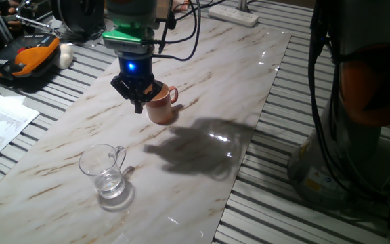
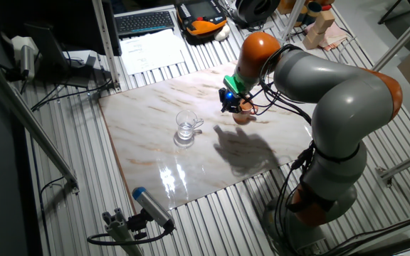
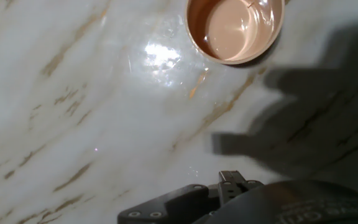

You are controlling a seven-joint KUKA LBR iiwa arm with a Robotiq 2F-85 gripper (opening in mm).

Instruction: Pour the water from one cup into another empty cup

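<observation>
Clearly the glass mug [image 1: 103, 171] is the thing to lift: rigid, smooth, breakable, and light with only a little water [image 1: 110, 185] low inside. It stands upright on the marble bench [image 1: 202, 81], long axis vertical, mouth up, its loop handle [image 1: 120, 153] turned toward the brown mug [image 1: 161, 104], well apart from it. A pinch across the rim or wall opposite the handle looks safest. The hand [image 1: 138, 91] hovers just beside the brown mug, holding nothing; its fingers are closed
</observation>
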